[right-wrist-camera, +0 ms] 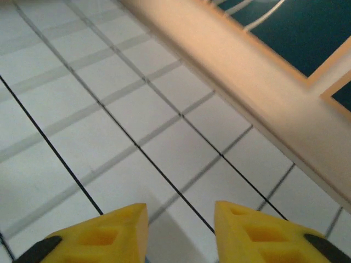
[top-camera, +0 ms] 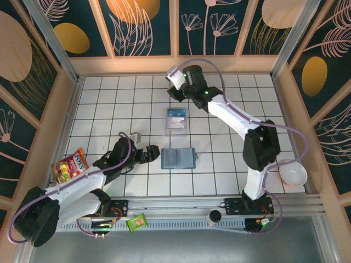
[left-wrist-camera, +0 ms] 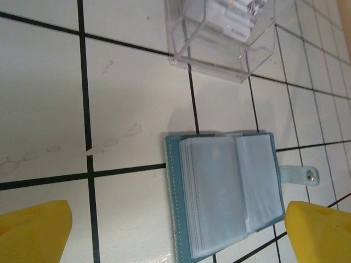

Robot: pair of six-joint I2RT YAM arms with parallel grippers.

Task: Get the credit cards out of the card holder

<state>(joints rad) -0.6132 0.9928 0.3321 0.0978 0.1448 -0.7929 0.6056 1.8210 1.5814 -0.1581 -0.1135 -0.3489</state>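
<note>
Down at the near rail, a green packet [top-camera: 137,222]; the snack bag [top-camera: 70,164] at left carries lettering too small to read. The left gripper [left-wrist-camera: 178,211] hovers, jaws spread wide, holding nothing. Between its yellow fingers [left-wrist-camera: 33,233] lies the card holder [left-wrist-camera: 225,192], flat on the tiles, its 2 panels open. The wrist camera picks out its cloudy sleeves and snap tab; their contents are unclear. Beyond, the clear plastic case [top-camera: 176,121] has a blurred label. Farthest, the right gripper [right-wrist-camera: 181,219] is partly open and empty.
</note>
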